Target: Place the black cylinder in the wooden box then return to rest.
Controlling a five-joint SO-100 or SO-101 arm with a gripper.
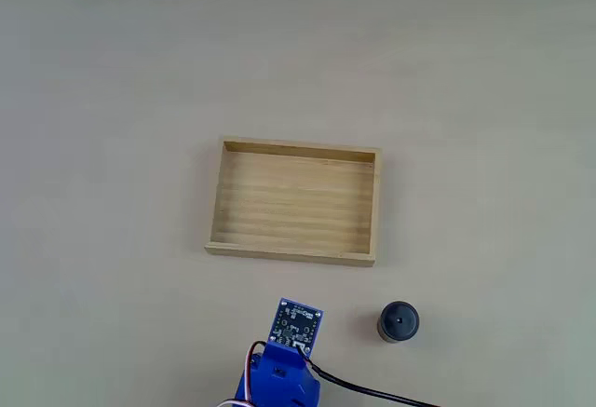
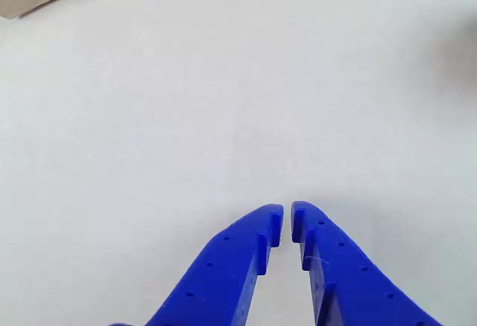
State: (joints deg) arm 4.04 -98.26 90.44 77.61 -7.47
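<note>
The black cylinder (image 1: 399,321) sits on the table (image 1: 112,72), just below the empty wooden box (image 1: 216,204). The gripper (image 2: 287,214), nearly closed and empty, must open and reach for the cylinder first.

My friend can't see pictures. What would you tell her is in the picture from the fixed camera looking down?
A shallow wooden box sits empty in the middle of a pale table. A small black cylinder stands on the table below the box's right corner, outside it. The top of a blue robot arm pokes in at the bottom edge.
</note>
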